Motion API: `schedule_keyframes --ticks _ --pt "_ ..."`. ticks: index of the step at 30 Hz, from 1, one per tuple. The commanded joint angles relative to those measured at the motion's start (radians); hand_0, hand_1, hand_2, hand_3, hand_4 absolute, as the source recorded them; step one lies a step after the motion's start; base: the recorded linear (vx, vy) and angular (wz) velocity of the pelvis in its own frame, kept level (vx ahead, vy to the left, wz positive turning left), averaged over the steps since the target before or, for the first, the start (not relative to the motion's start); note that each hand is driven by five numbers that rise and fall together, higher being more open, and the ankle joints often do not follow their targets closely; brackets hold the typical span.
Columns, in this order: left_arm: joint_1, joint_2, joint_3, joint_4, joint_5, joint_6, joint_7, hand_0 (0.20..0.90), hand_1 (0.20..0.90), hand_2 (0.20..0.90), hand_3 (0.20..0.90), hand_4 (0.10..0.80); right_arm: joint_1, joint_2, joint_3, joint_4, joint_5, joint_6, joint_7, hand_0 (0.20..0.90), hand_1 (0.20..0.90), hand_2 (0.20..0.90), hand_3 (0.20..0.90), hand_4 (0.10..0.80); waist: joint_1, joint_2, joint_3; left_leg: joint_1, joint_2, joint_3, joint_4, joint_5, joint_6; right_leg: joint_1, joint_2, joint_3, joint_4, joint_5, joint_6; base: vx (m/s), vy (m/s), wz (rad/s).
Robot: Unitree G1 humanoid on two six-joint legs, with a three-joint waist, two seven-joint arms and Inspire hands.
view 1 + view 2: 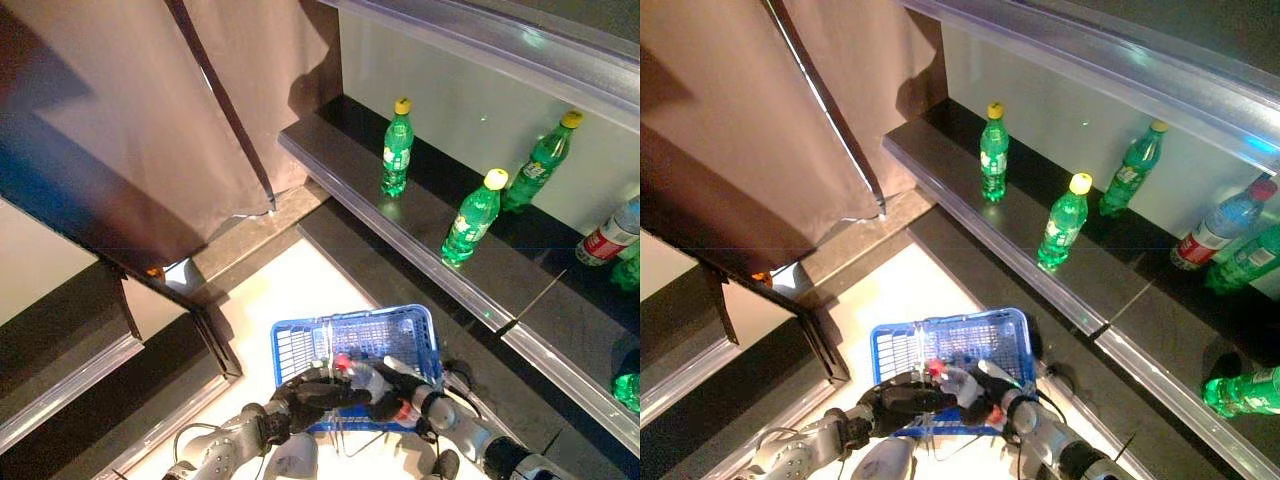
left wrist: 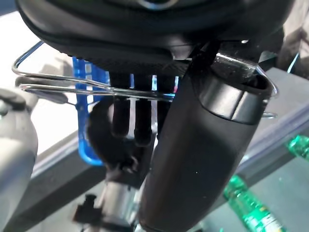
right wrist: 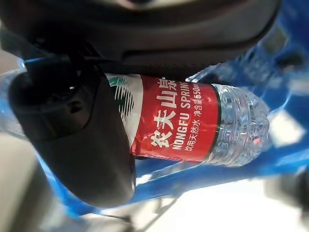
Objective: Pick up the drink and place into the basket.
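My left hand (image 1: 315, 396) is shut on the thin wire handles (image 2: 63, 84) of the blue basket (image 1: 400, 335), which is raised in front of me. My right hand (image 1: 400, 390) is shut on a clear water bottle (image 1: 365, 377) with a red label and red cap, holding it lying sideways over the basket's near rim. In the right wrist view the bottle (image 3: 193, 123) lies across my hand with the blue basket (image 3: 285, 43) right behind it. My right hand also shows past my left hand's fingers in the left wrist view (image 2: 108, 140).
A dark shelf (image 1: 350, 170) runs along the right. Green bottles with yellow caps (image 1: 397, 147) stand on it, with a red-labelled water bottle (image 1: 610, 238) and more green bottles (image 1: 1240, 390) further right. A brown curtain (image 1: 150, 110) hangs at the left.
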Motion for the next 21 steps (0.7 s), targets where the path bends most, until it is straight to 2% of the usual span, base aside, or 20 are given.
schedule_keyframes --ticks 1,5,12,15,21 --pt "-0.042 -0.062 -0.036 -0.264 -0.128 -0.015 -0.228 0.300 0.300 0.300 0.200 0.100 -0.132 0.036 0.048 0.039 -0.095 0.015 0.013 0.300 0.300 0.300 0.200 0.100 0.052 -0.034 -0.033 -0.039 0.039 0.069 0.001 0.061 0.059 -0.035 -0.061 0.048 0.116 -0.010 -0.025 -0.034 -0.025 0.02" --pt "-0.074 -0.074 -0.050 -0.253 -0.123 0.007 -0.234 0.300 0.300 0.300 0.200 0.100 -0.202 0.059 0.071 0.153 -0.229 0.091 0.090 0.300 0.300 0.300 0.200 0.100 0.064 -0.031 -0.002 -0.051 0.032 0.059 -0.003 0.066 0.064 -0.049 -0.061 0.052 0.118 -0.003 -0.025 -0.070 -0.021 0.02" --pt "-0.103 -0.104 -0.094 -0.263 -0.086 0.039 -0.291 0.300 0.300 0.300 0.200 0.100 -0.306 0.115 0.082 0.246 -0.247 0.196 0.143 0.300 0.300 0.300 0.200 0.100 0.087 -0.020 0.036 -0.068 0.018 0.041 -0.006 0.072 0.072 -0.064 -0.069 0.046 0.121 0.012 -0.022 -0.035 -0.008 0.10" --pt "-0.121 -0.124 -0.124 -0.263 -0.104 0.075 -0.300 0.300 0.300 0.300 0.200 0.100 -0.341 0.134 0.088 0.267 -0.266 0.230 0.137 0.300 0.300 0.300 0.200 0.100 0.089 -0.017 0.048 -0.074 0.012 0.037 -0.012 0.076 0.077 -0.074 -0.070 0.046 0.121 0.019 -0.019 -0.011 0.001 0.00" --pt "-0.164 -0.140 -0.180 -0.255 -0.150 0.088 -0.295 0.300 0.300 0.300 0.200 0.100 -0.395 0.160 0.091 0.295 -0.285 0.312 0.076 0.300 0.300 0.300 0.200 0.100 0.086 -0.011 0.073 -0.085 0.007 0.034 -0.020 0.081 0.085 -0.094 -0.071 0.050 0.120 0.032 -0.018 -0.018 0.006 0.01"
